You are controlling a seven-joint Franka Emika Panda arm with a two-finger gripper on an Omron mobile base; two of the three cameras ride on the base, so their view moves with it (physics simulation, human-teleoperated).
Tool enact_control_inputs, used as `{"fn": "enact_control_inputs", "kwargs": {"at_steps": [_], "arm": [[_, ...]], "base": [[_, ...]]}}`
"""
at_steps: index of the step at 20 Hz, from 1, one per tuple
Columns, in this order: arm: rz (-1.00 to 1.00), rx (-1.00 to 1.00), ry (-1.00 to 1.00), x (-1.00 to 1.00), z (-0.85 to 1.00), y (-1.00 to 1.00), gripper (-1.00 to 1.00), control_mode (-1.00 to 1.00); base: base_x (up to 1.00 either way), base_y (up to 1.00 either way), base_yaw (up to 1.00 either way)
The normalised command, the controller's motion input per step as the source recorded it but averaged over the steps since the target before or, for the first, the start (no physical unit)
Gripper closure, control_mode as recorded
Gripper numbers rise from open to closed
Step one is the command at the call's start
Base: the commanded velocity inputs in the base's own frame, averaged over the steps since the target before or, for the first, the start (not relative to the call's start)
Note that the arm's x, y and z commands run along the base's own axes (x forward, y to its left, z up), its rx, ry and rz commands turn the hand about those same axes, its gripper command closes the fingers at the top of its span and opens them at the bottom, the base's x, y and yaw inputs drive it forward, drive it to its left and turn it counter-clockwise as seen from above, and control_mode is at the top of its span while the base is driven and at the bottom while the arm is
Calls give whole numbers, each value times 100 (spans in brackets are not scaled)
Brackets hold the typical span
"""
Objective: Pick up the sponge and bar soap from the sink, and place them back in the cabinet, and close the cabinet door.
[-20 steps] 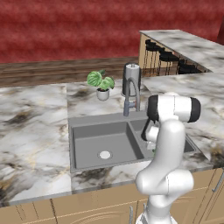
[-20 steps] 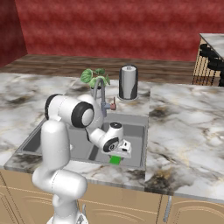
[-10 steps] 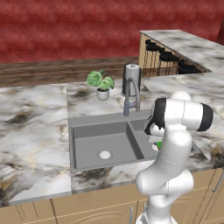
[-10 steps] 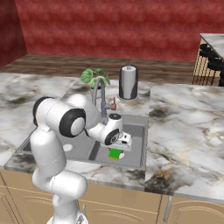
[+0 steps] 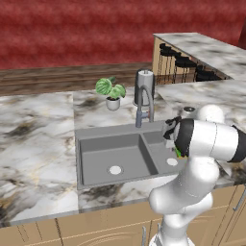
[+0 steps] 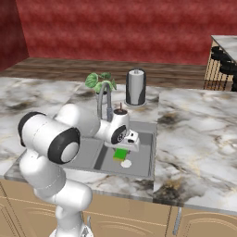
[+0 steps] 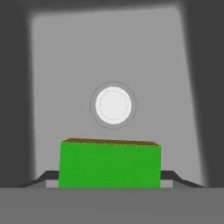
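My claw (image 6: 124,149) is low over the right basin of the sink (image 5: 91,180), sponge (image 7: 109,165) between its tips; I can't tell if it's clenched. I'd say only the soap is stowed so far. The sponge is a matte green block, the drain (image 7: 113,105) a flat white disc, the counter (image 6: 194,120) glossy marble.

The sponge (image 7: 109,165) is bright green with a thin brown top edge. The sink (image 5: 96,144) is dark grey, and its drain (image 7: 113,105) is white. The counter (image 6: 194,129) is white marble with grey and brown veins. The plant (image 5: 110,88) has green leaves in a white pot. The back wall (image 6: 115,28) is mottled red.
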Motion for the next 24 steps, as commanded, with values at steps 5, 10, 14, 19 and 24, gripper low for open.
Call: {"fn": "enact_control_inputs", "kwargs": {"at_steps": [5, 10, 14, 19, 24], "arm": [[0, 0, 0, -25, 57, 0, 100, -100], [0, 0, 0, -28, 59, 0, 100, -100], [0, 0, 0, -31, 59, 0, 100, -100], [0, 0, 0, -34, 48, 0, 100, -100], [0, 0, 2, -39, 44, 0, 100, -100]], "base": [[0, 0, 0], [0, 0, 0], [0, 0, 0], [0, 0, 0], [0, 0, 0]]}}
